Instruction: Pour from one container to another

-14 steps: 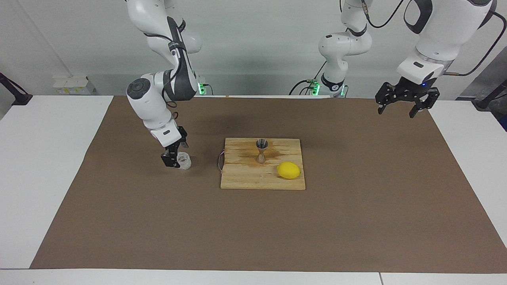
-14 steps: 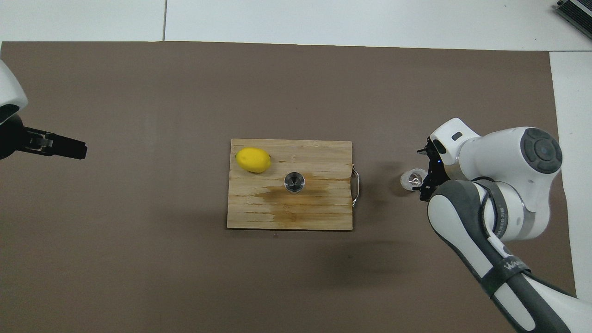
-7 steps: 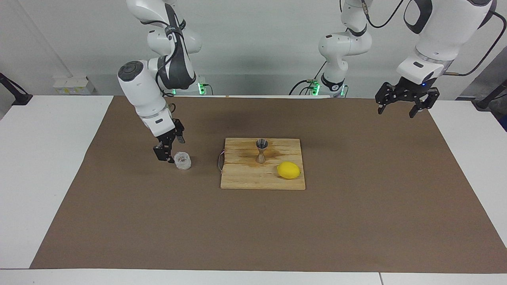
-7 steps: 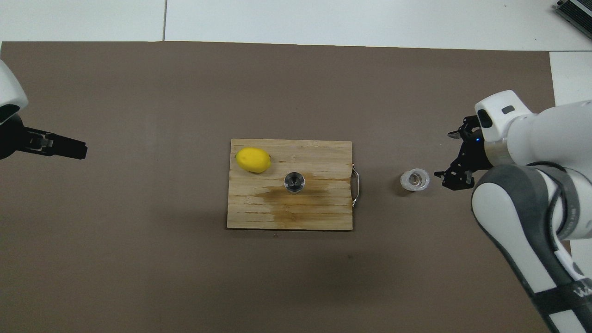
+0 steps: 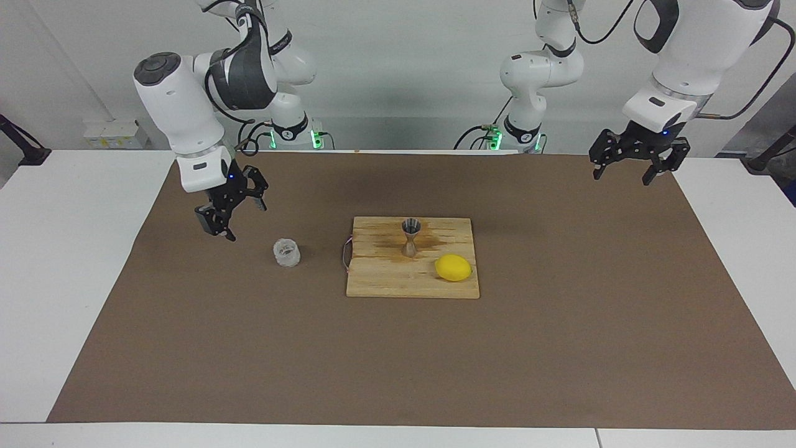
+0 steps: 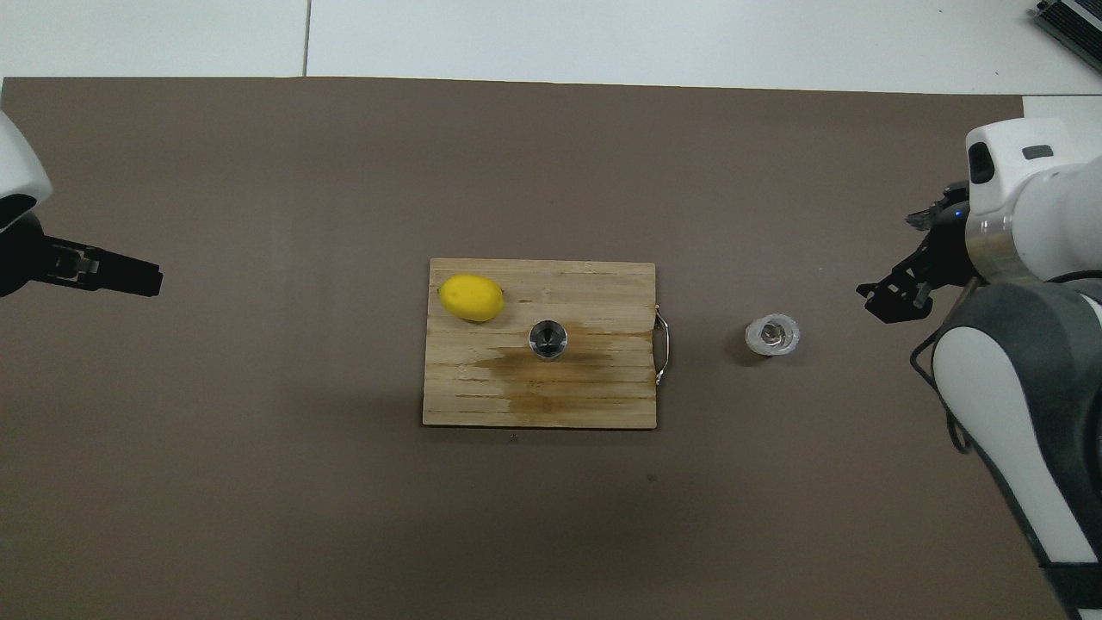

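Observation:
The small clear cup [image 5: 286,252] [image 6: 772,335] with something greyish inside stands upright on the brown mat, between the wooden board and the right arm's end of the table. The steel hourglass jigger [image 5: 410,237] [image 6: 547,337] stands upright on the board. My right gripper [image 5: 239,218] [image 6: 908,258] hangs open and empty above the mat, apart from the cup and toward the right arm's end of the table from it. Above the mat's corner at the left arm's end, my left gripper [image 5: 622,177] [image 6: 129,274] waits open, holding nothing.
The wooden cutting board [image 5: 385,280] [image 6: 585,396] lies mid-mat with a wet stain around the jigger and a wire handle facing the cup. A yellow lemon [image 5: 453,267] [image 6: 471,298] rests on it. White tabletop [image 5: 62,261] borders the mat.
My right gripper, which stood around the cup a second ago, has lifted and drawn back toward the right arm's end of the table. The cup stayed in place. The left arm has not moved.

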